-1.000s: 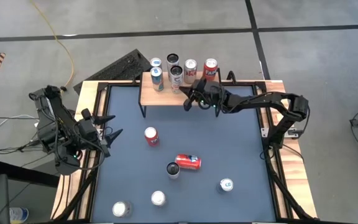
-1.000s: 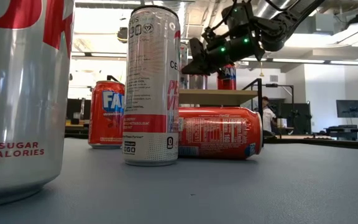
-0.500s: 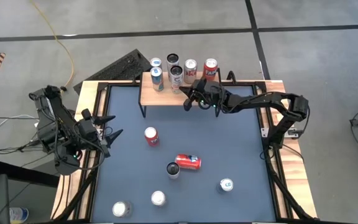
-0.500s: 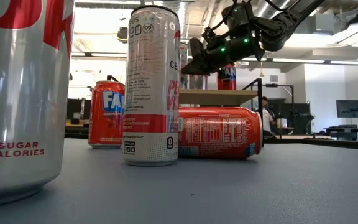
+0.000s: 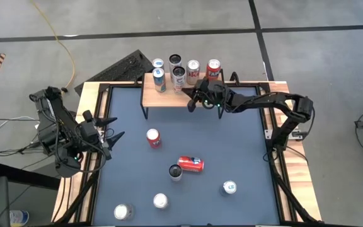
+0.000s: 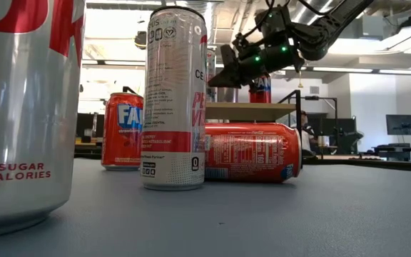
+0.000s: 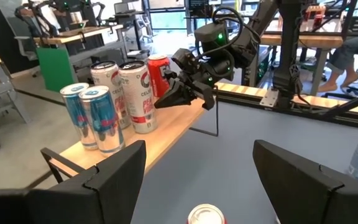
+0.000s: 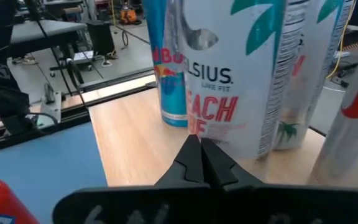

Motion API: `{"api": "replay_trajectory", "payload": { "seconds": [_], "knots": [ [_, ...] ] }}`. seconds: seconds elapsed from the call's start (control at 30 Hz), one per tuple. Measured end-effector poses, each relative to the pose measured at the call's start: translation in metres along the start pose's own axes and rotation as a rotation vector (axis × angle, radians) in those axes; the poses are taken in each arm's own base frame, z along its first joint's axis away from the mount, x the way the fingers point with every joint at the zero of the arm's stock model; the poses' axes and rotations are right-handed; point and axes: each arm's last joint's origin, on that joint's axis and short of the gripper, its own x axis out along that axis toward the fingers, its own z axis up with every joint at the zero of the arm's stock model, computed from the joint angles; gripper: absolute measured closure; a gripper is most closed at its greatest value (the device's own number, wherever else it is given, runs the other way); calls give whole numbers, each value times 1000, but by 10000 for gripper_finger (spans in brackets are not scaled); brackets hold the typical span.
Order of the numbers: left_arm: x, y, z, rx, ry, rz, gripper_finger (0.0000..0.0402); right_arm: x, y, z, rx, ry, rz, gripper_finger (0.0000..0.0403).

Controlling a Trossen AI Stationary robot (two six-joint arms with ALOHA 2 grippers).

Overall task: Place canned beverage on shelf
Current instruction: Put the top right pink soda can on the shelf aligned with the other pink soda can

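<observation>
The shelf (image 5: 169, 94), a light wooden top on thin black legs, stands at the table's far edge and carries several upright cans (image 5: 179, 75). My right gripper (image 5: 191, 105) is shut and hovers level just above the shelf's near edge, pointing at a tall white Celsius can (image 8: 229, 74) and a blue can (image 8: 169, 68); it holds nothing. My left gripper (image 5: 115, 126) waits open and bare at the table's left edge. On the table, a red can (image 5: 153, 138) stands upright and another red can (image 5: 191, 164) lies on its side.
More upright cans stand on the blue table top: one (image 5: 176, 172) beside the lying red can, and others (image 5: 230, 187), (image 5: 161, 201), (image 5: 123, 211) nearer the front edge. A black frame (image 5: 266, 120) rims the table. A dark keyboard-like object (image 5: 128, 66) lies beyond the far left corner.
</observation>
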Motion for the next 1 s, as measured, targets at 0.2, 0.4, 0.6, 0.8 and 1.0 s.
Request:
{"api": "replay_trajectory", "payload": {
  "seconds": [0.2, 0.4, 0.6, 0.8, 1.0],
  "knots": [
    [0, 0, 0, -1, 4, -3, 113, 0, -3, 0, 0, 1, -30, 403],
    [0, 0, 0, 6, 3, -3, 113, 0, -7, 1, 2, -5, -40, 403],
    [0, 0, 0, 6, -5, 4, 113, 0, -7, 4, 5, -36, -38, 403],
    [0, 0, 0, 6, -8, 6, 113, 0, -6, 4, 4, -39, -36, 403],
    [0, 0, 0, -5, -7, 6, 113, 0, -1, 1, -15, -9, -25, 403]
  ]
}}
